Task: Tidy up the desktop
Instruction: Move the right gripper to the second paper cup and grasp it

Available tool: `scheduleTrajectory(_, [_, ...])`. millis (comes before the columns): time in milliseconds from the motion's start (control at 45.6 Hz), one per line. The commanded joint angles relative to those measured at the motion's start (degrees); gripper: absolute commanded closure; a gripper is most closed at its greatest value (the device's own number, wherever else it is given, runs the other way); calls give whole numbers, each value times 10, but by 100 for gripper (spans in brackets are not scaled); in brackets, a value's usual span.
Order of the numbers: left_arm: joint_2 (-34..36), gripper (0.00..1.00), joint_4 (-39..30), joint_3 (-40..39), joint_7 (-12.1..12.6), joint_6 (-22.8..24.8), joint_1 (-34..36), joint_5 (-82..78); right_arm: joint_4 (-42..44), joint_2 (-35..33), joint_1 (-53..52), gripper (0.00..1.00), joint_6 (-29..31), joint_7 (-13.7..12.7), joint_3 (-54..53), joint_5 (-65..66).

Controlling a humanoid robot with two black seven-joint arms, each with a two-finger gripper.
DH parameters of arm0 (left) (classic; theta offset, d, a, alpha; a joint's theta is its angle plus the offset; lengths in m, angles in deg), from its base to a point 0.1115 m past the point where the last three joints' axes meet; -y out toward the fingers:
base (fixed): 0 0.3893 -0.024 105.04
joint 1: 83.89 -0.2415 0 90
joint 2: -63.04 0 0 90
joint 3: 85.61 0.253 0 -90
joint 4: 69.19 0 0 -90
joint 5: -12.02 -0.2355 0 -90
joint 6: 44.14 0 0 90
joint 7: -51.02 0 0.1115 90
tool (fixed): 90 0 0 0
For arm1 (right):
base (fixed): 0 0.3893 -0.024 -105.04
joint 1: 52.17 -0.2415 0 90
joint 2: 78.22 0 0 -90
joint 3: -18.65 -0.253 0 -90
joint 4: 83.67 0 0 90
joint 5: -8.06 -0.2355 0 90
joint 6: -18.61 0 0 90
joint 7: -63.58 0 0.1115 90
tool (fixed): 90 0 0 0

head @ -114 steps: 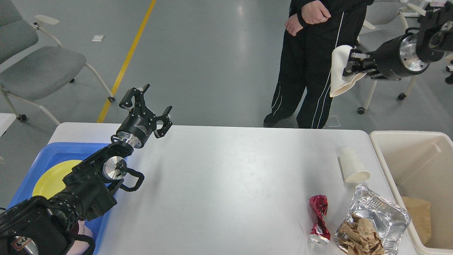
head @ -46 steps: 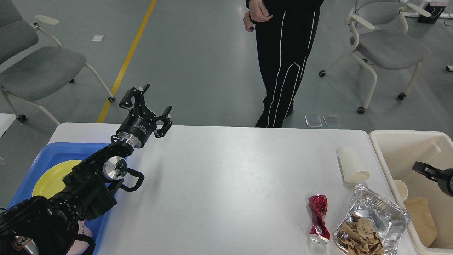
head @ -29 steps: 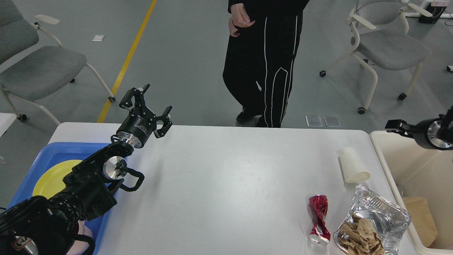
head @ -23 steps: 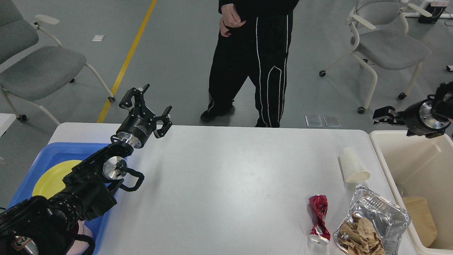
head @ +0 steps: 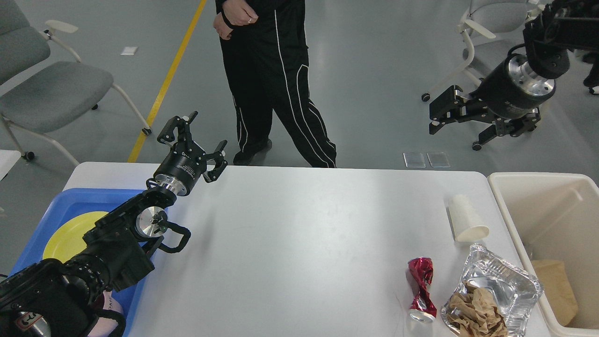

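Desktop (head: 299,243) fills the near half of the view, mostly bare; clutter sits at its right near end. Cream bin (head: 514,220) butts the right edge, some brown paper at its bottom. Blue tray (head: 70,199) at the left end holds a yellow plate (head: 70,236).

What's left on the desktop, largest first: foil tray (head: 503,276) with crumpled brown paper (head: 475,313) at the near right corner, white cup (head: 465,219) lying on its side just far of it, crushed red can (head: 421,288) just left of the foil tray.

Step, my read: between picks. Neither gripper carries anything; three trash items are not yet binned.

Next move probably calls for the right arm to come down to the cup, the item nearest it, approach across its side since it lies flat, squeeze lightly so it doesn't collapse, then carry it over the bin rim.

Right gripper (head: 461,114) hangs high beyond the far right edge, well above the cup, pointing mostly down, fingers spread, empty.

Left gripper (head: 194,140) sits raised over the far left corner by the blue tray, angled up and away, fingers spread, empty, well apart from the clutter.
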Motion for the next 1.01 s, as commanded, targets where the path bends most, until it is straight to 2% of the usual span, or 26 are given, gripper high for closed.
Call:
scheduleTrajectory(0, [0, 4, 0, 0, 0, 0, 0, 0, 9, 6, 30, 0, -20, -2, -2, 6])
scheduleTrajectory(131, [0, 4, 0, 0, 0, 0, 0, 0, 49, 8, 148, 0, -91, -5, -1, 28])
scheduleTrajectory(263, [0, 4, 0, 0, 0, 0, 1, 0, 102, 8, 285, 0, -220, -20, -1, 44])
scheduleTrajectory(394, [0, 4, 0, 0, 0, 0, 0, -1, 123, 7, 386, 0, -354, -21, -3, 48])
scheduleTrajectory(482, [0, 4, 0, 0, 0, 0, 0, 0, 152, 9, 437, 0, -412, -20, -3, 50])
scheduleTrajectory(701, [0, 4, 0, 0, 0, 0, 0, -1, 254, 33, 533, 0, -462, -20, 1, 77])
scheduleTrajectory(986, [0, 4, 0, 0, 0, 0, 0, 0, 305, 43, 589, 0, -482, -17, 0, 79])
